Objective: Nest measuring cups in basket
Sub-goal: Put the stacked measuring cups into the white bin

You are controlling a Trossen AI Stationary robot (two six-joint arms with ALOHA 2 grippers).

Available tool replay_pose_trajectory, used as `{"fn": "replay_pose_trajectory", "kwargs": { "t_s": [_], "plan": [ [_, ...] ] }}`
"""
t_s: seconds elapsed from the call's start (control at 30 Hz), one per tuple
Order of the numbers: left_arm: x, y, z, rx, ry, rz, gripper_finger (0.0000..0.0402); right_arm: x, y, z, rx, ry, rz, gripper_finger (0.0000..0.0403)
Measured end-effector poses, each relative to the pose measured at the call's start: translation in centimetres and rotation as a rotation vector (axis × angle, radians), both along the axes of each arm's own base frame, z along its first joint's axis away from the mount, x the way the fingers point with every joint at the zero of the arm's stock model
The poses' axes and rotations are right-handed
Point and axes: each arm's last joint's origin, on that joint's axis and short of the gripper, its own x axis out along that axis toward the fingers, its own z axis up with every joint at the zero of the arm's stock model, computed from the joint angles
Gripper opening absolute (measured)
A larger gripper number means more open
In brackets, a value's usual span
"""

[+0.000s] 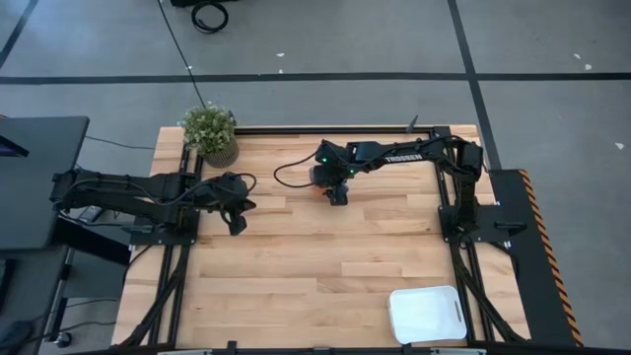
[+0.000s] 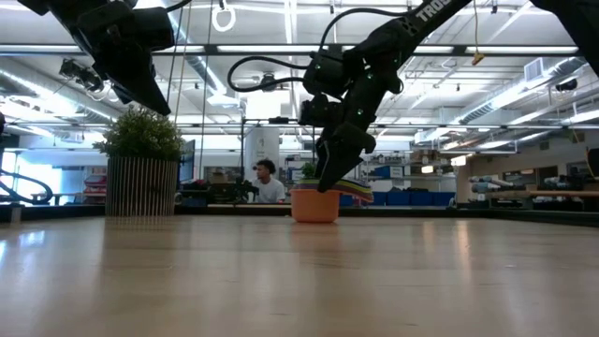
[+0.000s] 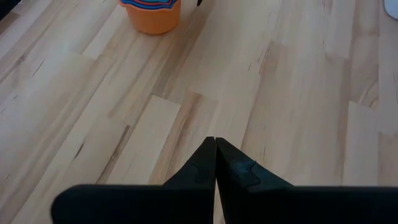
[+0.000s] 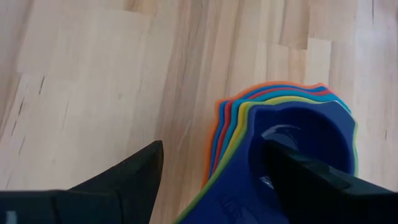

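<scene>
The measuring cups (image 1: pixel 317 177) stand nested in one stack on the table's far middle, with orange outermost (image 2: pixel 314 204) and dark blue innermost (image 4: pixel 298 134). Their handles fan out to one side (image 2: pixel 356 193). My right gripper (image 4: pixel 214 149) is open and comes down on the stack from above. One finger (image 4: pixel 311 177) is over the dark blue cup's bowl; the other (image 4: pixel 124 180) is outside the stack, over bare wood. My left gripper (image 3: pixel 215 146) is shut and hangs above the table's left part (image 1: pixel 237 222), touching nothing. The white basket (image 1: pixel 426 314) lies at the near right corner. My right gripper straddles the wall of the nested stack from above, one finger (image 4: pixel 292 168) at the dark blue cup's bowl (image 4: pixel 280 134) and one outside. I cannot tell whether either finger touches the cups. The stack stands upright on the table.
A potted green plant (image 1: pixel 210 131) stands at the far left corner. Bare wood stretches between the cup stack and the basket. Black frame rails run along the table's left and right edges (image 1: pixel 455 247). A person sits in the room far behind the table (image 2: pixel 270 183).
</scene>
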Motion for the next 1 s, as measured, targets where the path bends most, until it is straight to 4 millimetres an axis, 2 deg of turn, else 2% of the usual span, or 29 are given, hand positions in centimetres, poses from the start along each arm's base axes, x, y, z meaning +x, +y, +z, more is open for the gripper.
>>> {"fn": "replay_pose_trajectory", "kwargs": {
  "t_s": [0.27, 0.47, 1.0],
  "plan": [
    [0.0, 0.0, 0.0, 0.0, 0.0, 0.0, 0.0013, 0.01, -0.12, -0.09, -0.059, 0.014, -0.03, 0.0286],
    [0.0, 0.0, 0.0, 0.0, 0.0, 0.0, 0.0013, 0.28, -0.38, -0.14, -0.169, 0.013, -0.088, 0.0283],
    [0.0, 0.01, 0.0, 0.0, 0.0, 0.001, 0.0013, 0.37, -0.69, -0.04, -0.172, -0.008, -0.097, 0.0258]
  ]
}}
